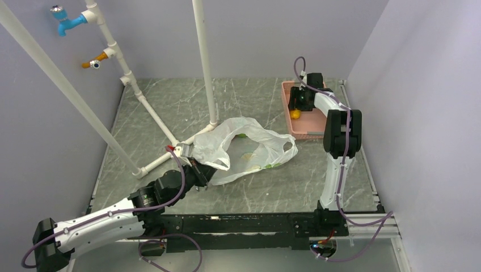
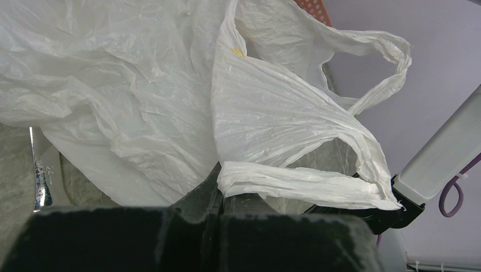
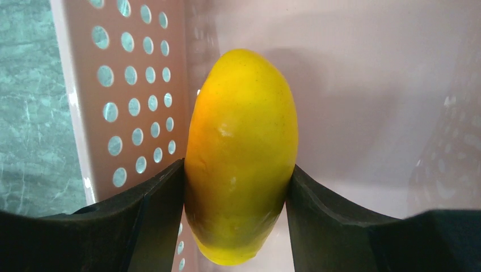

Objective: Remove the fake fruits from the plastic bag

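Observation:
The translucent white plastic bag point(image 1: 244, 148) lies crumpled mid-table with its mouth open to the right. My left gripper point(image 1: 195, 165) is shut on the bag's left edge; in the left wrist view the jaws point(image 2: 222, 195) pinch a folded strip of the bag point(image 2: 272, 113). A small green patch point(image 1: 242, 135) shows at the bag's far side, perhaps the apple. My right gripper point(image 1: 295, 109) is over the pink basket point(image 1: 311, 133), shut on the orange-yellow mango point(image 1: 295, 114). The right wrist view shows the mango point(image 3: 241, 153) squeezed between the gripper's point(image 3: 235, 187) fingers. The red fruit is hidden.
White pipes point(image 1: 148, 109) slant across the table's left, with an upright pole point(image 1: 205, 62) just behind the bag. A blue tap point(image 1: 67, 22) is at the top left. Grey walls close in the table. The basket's perforated wall point(image 3: 136, 85) is close left of the mango.

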### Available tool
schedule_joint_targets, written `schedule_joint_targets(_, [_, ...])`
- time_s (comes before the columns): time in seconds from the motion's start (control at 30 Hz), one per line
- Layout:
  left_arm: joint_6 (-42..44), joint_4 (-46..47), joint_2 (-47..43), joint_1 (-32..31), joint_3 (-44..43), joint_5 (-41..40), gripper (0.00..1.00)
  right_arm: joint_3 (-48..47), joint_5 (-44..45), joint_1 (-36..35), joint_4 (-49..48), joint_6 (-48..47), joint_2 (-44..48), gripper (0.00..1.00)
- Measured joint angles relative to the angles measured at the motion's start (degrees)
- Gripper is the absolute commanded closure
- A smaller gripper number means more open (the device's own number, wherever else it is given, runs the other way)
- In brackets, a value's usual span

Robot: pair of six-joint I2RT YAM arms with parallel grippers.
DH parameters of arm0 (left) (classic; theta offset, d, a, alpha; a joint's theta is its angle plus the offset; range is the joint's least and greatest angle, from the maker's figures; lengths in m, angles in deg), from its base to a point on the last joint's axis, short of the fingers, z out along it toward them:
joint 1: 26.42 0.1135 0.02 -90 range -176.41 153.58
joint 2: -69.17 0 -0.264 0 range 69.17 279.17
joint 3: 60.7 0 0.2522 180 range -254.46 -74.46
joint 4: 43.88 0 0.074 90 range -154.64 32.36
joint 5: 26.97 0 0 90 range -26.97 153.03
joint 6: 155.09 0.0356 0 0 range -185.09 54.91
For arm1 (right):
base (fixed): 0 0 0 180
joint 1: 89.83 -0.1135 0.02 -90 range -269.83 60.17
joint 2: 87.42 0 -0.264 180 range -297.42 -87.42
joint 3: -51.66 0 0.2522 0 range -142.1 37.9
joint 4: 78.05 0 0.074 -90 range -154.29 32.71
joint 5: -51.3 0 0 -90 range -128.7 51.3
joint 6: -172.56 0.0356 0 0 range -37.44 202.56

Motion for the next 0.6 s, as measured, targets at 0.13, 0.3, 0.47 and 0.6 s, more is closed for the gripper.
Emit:
schedule_joint_targets(0.13, [-0.04,0.15,0.85,0.00,-0.33,0.00,1.00,-0.46,0.00,0.02,0.22,-0.37,0.02,0.27])
schedule_joint_targets(0.3, [-0.04,1.14,3.17,0.00,-0.59,0.42,1.00,-0.46,2.54,0.02,1.68,-0.31,0.46,0.18])
schedule_joint_targets(0.47, [-0.11,1.95,3.82,0.00,-0.59,1.11,1.00,-0.37,5.84,-0.09,4.46,0.66,3.17,0.19])
schedule_joint_targets(0.6, [-0.20,2.21,2.84,0.00,-0.59,1.09,1.00,4.98,10.34,-0.76,3.58,3.98,11.65,0.22])
